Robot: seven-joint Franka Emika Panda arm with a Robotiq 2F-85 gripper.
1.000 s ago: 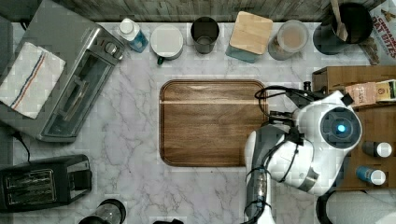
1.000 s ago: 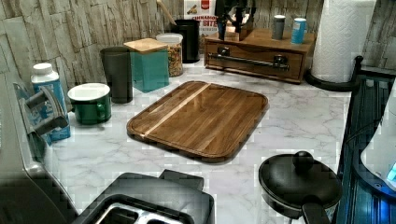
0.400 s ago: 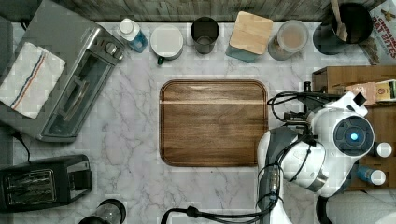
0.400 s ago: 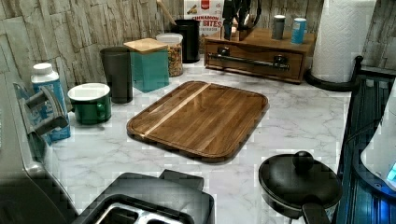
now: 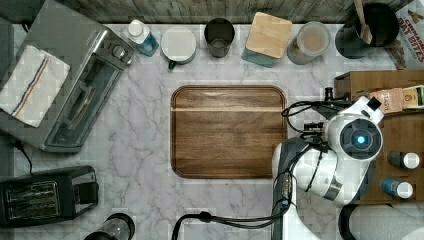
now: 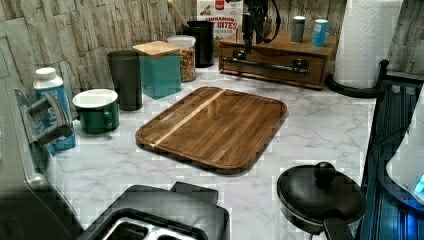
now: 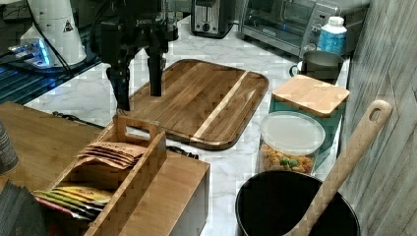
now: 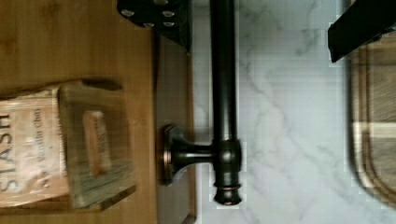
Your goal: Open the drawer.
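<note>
The medium-brown wooden drawer (image 6: 272, 62) stands on the marble surface (image 6: 320, 125), just beyond the flat wooden cutting board (image 6: 215, 127). The black end effector (image 7: 139, 93) hangs above the drawer's long black bar handle (image 8: 223, 100), fingers spread, one on each side. Lower until the fingers straddle the bar, close, then pull straight toward the board. The wrist view confirms the straddle; the left view shows the handle's full length.

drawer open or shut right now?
Shut. The drawer front sits flush with its cabinet in the left view; the tool hangs above the handle, fingers apart.
</note>
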